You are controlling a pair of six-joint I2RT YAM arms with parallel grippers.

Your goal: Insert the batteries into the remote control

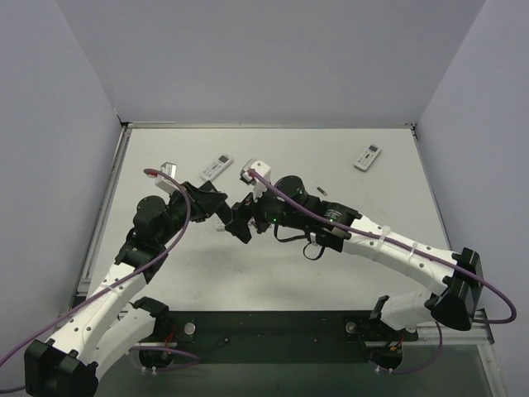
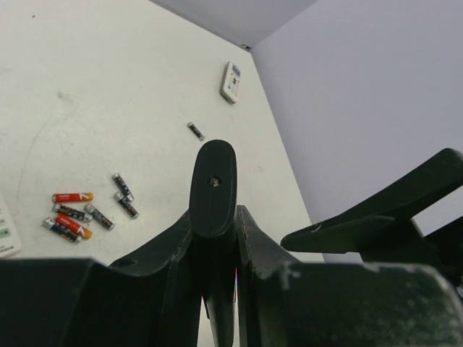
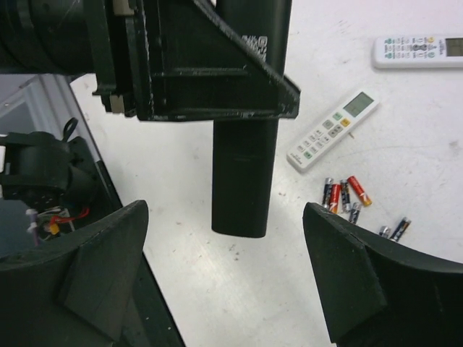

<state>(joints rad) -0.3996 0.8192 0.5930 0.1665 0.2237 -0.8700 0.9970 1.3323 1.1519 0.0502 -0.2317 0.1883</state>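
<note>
The black remote control [image 2: 213,181] is being clamped near its middle by the left gripper [image 2: 213,230], whose jaws are being pressed together on its sides, its long axis running across that gripper's fingers. The right gripper [image 3: 226,211] is being presented at the remote control's free end with its jaws standing wide apart, one on each side of that end and gripping nothing. The line between them is being crossed squarely by the long axis. The batteries [image 3: 346,195] are lying loose on the worktop [image 3: 239,303] off to one side of the free end. They are clustered just beside a white remote [image 3: 333,130], with their axes pointing several ways. One lone battery [image 2: 195,131] is lying well apart from the cluster. The right arm is being judged the one free to fetch a cell, its jaws being empty and near the cluster. Open worktop is being offered around the cluster except on the white remote's side, and the worktop's edge is lying on the black remote control's far side from it.
</note>
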